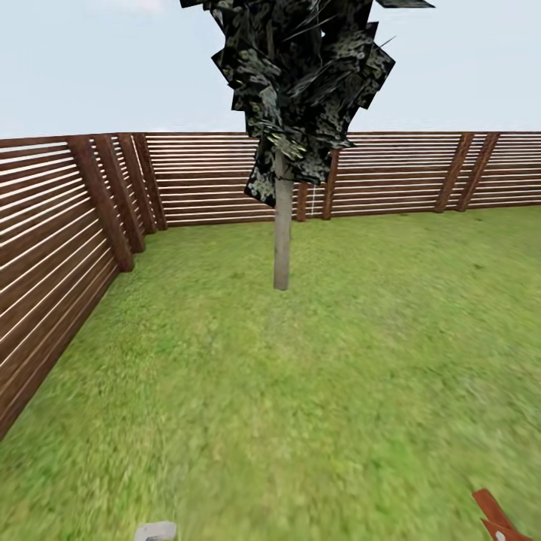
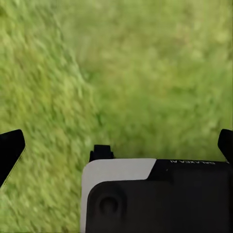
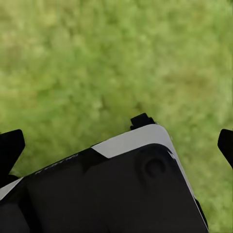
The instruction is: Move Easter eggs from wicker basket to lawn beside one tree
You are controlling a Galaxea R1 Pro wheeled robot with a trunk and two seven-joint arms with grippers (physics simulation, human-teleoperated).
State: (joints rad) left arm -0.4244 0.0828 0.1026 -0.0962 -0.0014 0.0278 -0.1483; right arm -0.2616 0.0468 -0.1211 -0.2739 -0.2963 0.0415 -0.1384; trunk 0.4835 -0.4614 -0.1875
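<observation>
Surveying: a fenced garden from the head view, with no eggs and no basket among the things seen.
Lawn (image 1: 338,391): mottled green grass across the lower two thirds of the frame, running up to the fence; it also lies under both wrist cameras.
Fence (image 1: 210,176): brown horizontal slats, along the left edge and across the middle band, cornering at upper left.
Tree (image 1: 282,240): straight grey-brown trunk at centre, dark crown at top centre; its foot meets the grass just below mid-frame, well apart from the robot.
Red-brown object (image 1: 496,515): lower right corner, cut off by the frame edge; cannot tell what it is.
Grey part (image 1: 155,531): bottom edge, left of centre; likely part of the robot, too little shown to say.
Left gripper (image 2: 116,141): jaws spread wide, dark tips at the picture's two sides, grass alone between them.
Right gripper (image 3: 116,141): jaws likewise spread, nothing held.
Step in hand, as judged: travelling or searching, hands empty.
Doing it well: turn the head and base to find the basket first; note this tree as the one drop spot; keep both arms tucked while driving.
</observation>
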